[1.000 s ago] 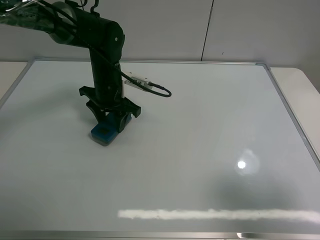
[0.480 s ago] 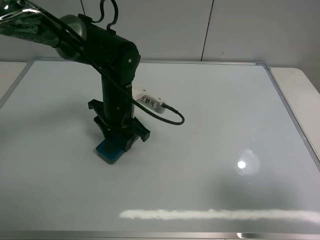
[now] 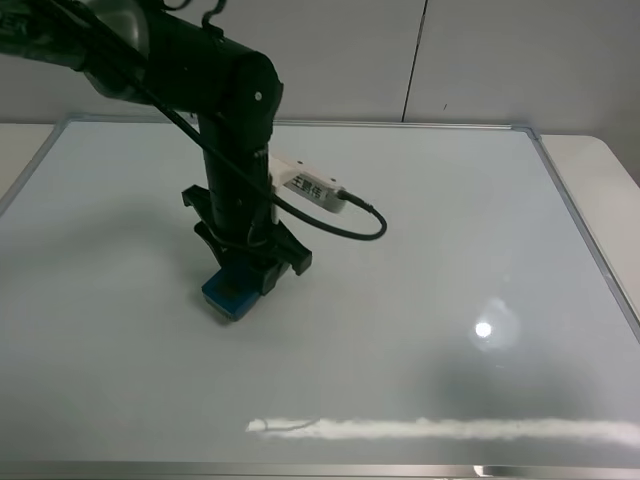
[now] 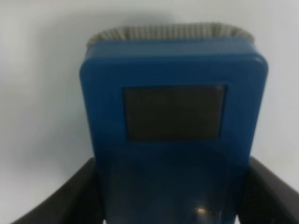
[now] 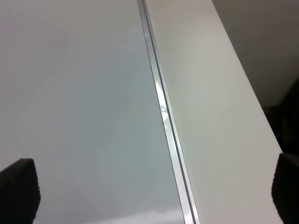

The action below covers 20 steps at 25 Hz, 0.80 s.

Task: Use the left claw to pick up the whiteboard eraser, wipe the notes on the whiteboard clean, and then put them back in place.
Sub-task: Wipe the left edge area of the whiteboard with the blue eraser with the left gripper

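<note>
In the upper left of the high view, a black arm [image 3: 215, 90] reaches down to the whiteboard [image 3: 430, 260]. Its left claw [image 3: 240, 283] pinches the whiteboard eraser [image 3: 224, 296] from both sides. The blue eraser is held just over the board, left of the middle of the frame. In the left wrist view a dark square patch [image 4: 174, 113] shows on its top, and a black finger [image 4: 70, 196] sits at each side.

Just right of the arm is a white label tag [image 3: 305, 186], with a black cable [image 3: 345, 230] looping from it. Farther right a bright spot [image 3: 484, 328] shines on the board, and a pale streak [image 3: 440, 429] runs along the bottom. At the right edge is the silver frame [image 3: 588, 235], then the white surface [image 3: 600, 165]. In the right wrist view the right claw [image 5: 152, 191] is spread wide, with the frame showing between its tips.
</note>
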### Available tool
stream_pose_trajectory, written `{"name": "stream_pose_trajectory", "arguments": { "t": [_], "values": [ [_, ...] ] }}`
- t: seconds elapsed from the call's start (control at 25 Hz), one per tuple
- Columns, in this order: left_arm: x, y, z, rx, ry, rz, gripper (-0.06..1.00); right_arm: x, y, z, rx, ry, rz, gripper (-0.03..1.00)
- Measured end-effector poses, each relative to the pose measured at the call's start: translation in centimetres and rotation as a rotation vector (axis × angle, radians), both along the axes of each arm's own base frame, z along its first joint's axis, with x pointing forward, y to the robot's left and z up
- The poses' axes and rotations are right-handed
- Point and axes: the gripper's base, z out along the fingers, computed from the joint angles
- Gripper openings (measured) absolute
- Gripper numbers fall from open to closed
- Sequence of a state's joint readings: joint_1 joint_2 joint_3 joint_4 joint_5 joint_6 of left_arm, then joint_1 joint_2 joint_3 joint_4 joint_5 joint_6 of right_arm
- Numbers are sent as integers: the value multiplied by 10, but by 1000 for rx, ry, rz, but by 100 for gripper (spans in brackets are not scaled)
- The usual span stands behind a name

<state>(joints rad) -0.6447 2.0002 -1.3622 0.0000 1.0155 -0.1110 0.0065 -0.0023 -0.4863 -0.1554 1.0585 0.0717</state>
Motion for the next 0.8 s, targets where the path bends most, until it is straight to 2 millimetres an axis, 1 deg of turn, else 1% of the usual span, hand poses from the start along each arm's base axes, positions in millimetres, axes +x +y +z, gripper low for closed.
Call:
{"name": "stream_pose_trajectory", "arguments": {
  "t": [0.12, 0.2, 0.24, 0.4, 0.56, 0.68, 0.8],
  "values": [
    [23, 44, 20, -14, -34, 125, 56, 0, 0, 0, 0, 0, 0, 99],
    [34, 71, 30, -18, -47, 204, 56, 0, 0, 0, 0, 0, 0, 99],
    [42, 91, 34, -18, -53, 259, 56, 0, 0, 0, 0, 0, 0, 99],
    [58, 147, 37, -12, -57, 415, 56, 0, 0, 0, 0, 0, 0, 99],
    [65, 182, 37, -20, -64, 506, 56, 0, 0, 0, 0, 0, 0, 99],
    [67, 202, 37, -34, -68, 566, 56, 0, 0, 0, 0, 0, 0, 99],
    [68, 215, 37, -34, -68, 601, 56, 0, 0, 0, 0, 0, 0, 99]
  ]
}}
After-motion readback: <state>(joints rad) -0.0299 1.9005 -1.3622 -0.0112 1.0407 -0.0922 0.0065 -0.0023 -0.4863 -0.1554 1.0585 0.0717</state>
